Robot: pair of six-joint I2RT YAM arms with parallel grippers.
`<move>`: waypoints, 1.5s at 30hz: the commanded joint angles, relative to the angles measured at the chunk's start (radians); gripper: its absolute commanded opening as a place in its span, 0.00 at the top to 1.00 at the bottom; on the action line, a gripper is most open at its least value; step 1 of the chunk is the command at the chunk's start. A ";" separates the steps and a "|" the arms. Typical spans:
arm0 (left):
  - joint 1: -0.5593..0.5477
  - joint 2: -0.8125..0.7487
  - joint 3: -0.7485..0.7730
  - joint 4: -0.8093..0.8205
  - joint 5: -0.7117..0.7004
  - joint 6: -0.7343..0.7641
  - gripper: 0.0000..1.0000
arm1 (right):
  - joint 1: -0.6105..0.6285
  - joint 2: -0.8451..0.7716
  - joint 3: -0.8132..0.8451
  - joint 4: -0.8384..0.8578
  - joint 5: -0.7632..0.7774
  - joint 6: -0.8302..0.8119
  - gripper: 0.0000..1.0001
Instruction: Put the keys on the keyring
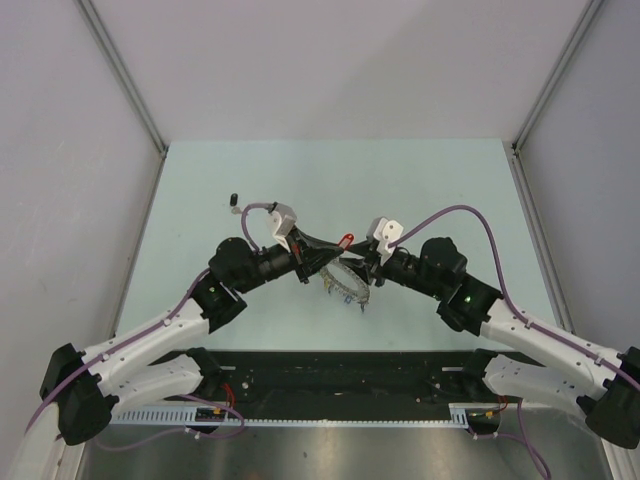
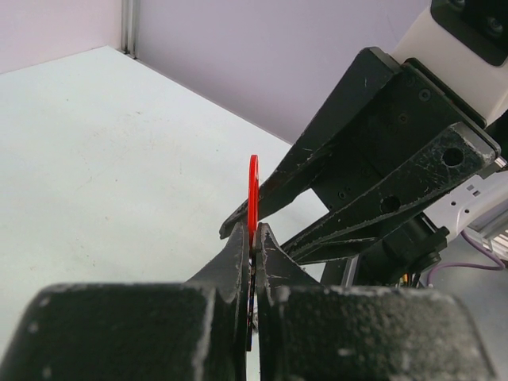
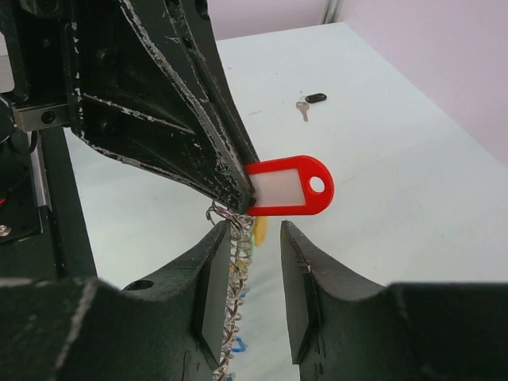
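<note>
My left gripper (image 2: 253, 230) is shut on a key's flat red plastic tag (image 3: 290, 186) with a white label, seen edge-on as a red sliver (image 2: 253, 190). The keyring (image 3: 234, 270), a silver wire ring strung with small rings and coloured bits, is seen edge-on lying against the inner pad of my right gripper's left finger. The right gripper (image 3: 254, 230) stands open just below the tag, its other finger clear of the ring. From above, both grippers meet mid-table over the keyring (image 1: 345, 283), with the red tag (image 1: 346, 241) between them.
A small loose key with a black head (image 3: 311, 101) lies on the pale table (image 1: 250, 180) at the far left (image 1: 233, 199). Grey walls close in the table on three sides. The two arms' fingers nearly touch each other.
</note>
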 commanded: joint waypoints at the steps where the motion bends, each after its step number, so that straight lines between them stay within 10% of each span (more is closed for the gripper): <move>1: -0.009 -0.012 0.033 0.078 -0.011 -0.030 1.00 | 0.013 0.002 0.002 0.050 -0.012 0.002 0.64; 26: -0.045 -0.014 0.038 0.101 -0.025 -0.058 1.00 | 0.104 0.041 0.000 0.078 0.214 -0.069 0.84; 31: -0.047 -0.032 0.032 0.094 -0.047 -0.052 1.00 | 0.108 0.041 0.002 0.079 0.278 -0.067 1.00; 45: -0.047 -0.124 -0.071 0.101 -0.214 -0.087 1.00 | 0.108 -0.024 -0.035 0.182 0.369 0.014 1.00</move>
